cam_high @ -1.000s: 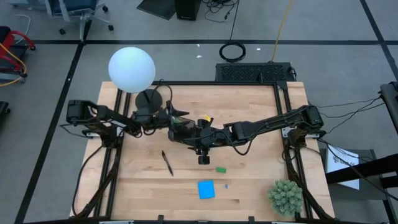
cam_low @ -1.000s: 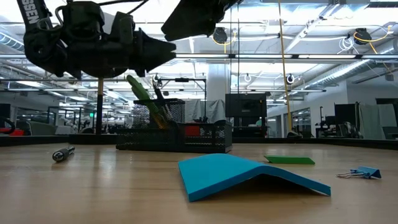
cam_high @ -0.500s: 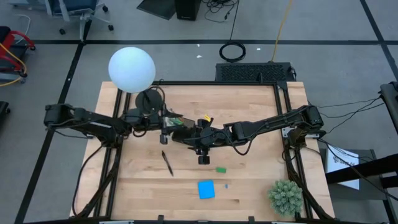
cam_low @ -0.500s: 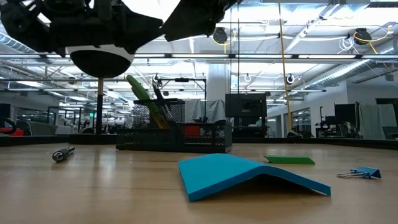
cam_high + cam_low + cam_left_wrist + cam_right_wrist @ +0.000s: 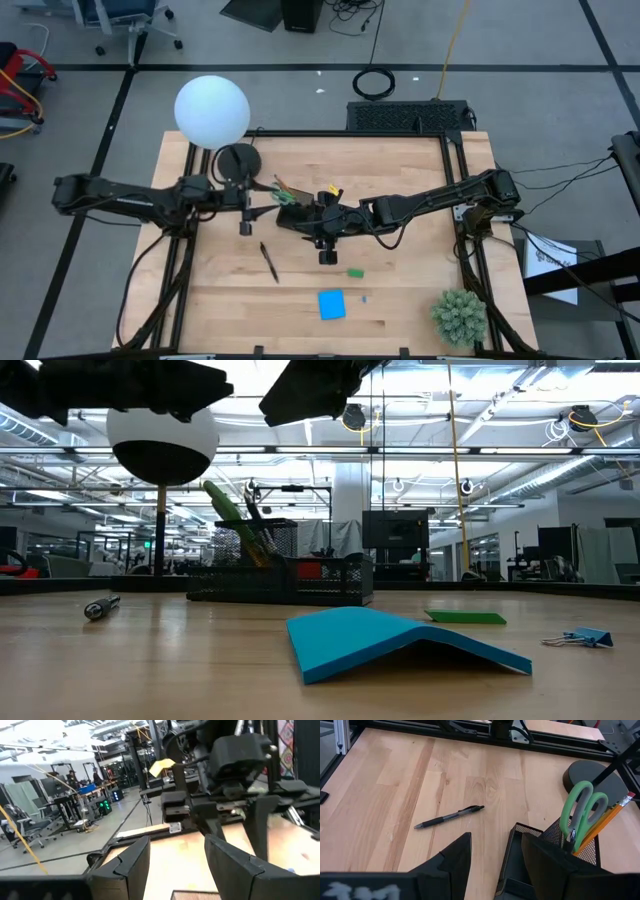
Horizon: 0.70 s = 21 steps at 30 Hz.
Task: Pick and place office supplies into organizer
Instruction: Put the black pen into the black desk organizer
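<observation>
Your left tool hangs released, right tool parted and empty above the organizer; that pen looks light, stiff, rolly, so pinch mid-barrel.

Both arms are dark, slim and jointed, the left arm and right arm each trailing black cables along their links. The left gripper has two broad, matte black, angular fingers. The right gripper looks alike, with white lettering on its body.
</observation>
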Each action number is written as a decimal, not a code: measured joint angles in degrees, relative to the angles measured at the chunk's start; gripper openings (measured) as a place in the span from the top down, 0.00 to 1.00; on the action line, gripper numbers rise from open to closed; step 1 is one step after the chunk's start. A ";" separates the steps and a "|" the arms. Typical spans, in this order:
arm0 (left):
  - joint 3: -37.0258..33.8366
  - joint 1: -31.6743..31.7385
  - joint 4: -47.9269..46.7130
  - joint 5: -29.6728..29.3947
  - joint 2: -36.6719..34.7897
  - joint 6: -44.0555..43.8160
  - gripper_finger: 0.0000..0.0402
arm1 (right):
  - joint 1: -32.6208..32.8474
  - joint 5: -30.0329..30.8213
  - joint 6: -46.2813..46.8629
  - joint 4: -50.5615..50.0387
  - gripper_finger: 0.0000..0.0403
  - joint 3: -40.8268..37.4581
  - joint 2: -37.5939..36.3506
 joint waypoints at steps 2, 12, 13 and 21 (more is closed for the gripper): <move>0.94 -0.57 -4.30 -0.56 -1.30 0.27 0.51 | -0.01 0.00 0.00 0.00 0.59 0.00 0.00; 11.25 -5.63 -31.35 -3.69 -1.83 2.07 0.51 | -0.02 0.00 -0.02 0.00 0.59 0.00 0.00; 11.91 -6.40 -33.41 -3.86 -1.78 2.48 0.51 | -0.02 0.01 -0.03 0.00 0.59 0.00 0.00; 12.64 -12.46 -38.37 -4.04 -1.76 5.05 0.51 | -0.02 0.01 -0.20 0.00 0.59 0.00 0.00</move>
